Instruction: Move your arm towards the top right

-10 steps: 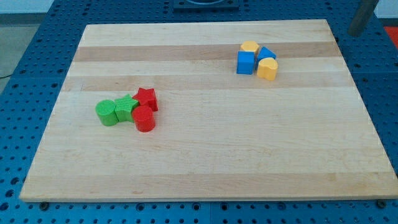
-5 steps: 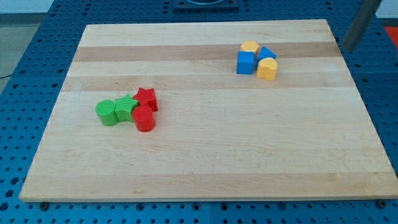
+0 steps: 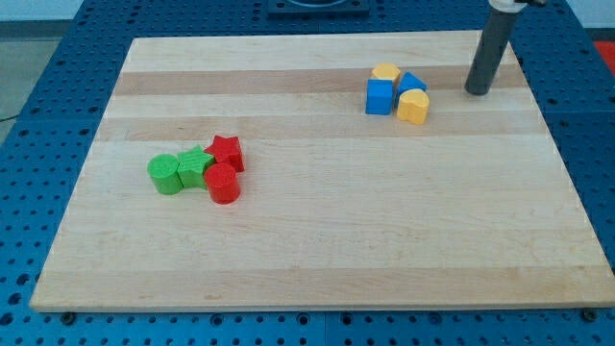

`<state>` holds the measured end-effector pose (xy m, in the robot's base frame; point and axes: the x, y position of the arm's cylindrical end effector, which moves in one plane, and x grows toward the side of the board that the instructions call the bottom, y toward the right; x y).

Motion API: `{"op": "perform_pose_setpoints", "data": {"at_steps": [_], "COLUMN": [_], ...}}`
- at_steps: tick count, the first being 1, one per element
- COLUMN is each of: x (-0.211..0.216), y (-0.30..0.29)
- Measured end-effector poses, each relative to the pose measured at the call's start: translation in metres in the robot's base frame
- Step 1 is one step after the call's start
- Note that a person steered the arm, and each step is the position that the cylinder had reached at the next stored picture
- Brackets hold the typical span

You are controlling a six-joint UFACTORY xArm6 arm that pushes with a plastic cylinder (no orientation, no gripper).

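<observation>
Since my tip rests on the pale wooden board just right of the blue-and-yellow block cluster, touching nothing, I'd glide it up-right; no gripper, just a bare rod.

pale wooden board, blue perforated table

A straight, smooth, dark grey rod ending bluntly at my tip.
</observation>
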<state>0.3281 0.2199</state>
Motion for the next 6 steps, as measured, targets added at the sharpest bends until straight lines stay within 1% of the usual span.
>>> {"op": "perform_pose_setpoints", "data": {"at_steps": [1,2,5,6], "x": [0.001,0.001,0.001,-0.027], "y": [-0.001,-0.022,-0.028,-0.007]}}
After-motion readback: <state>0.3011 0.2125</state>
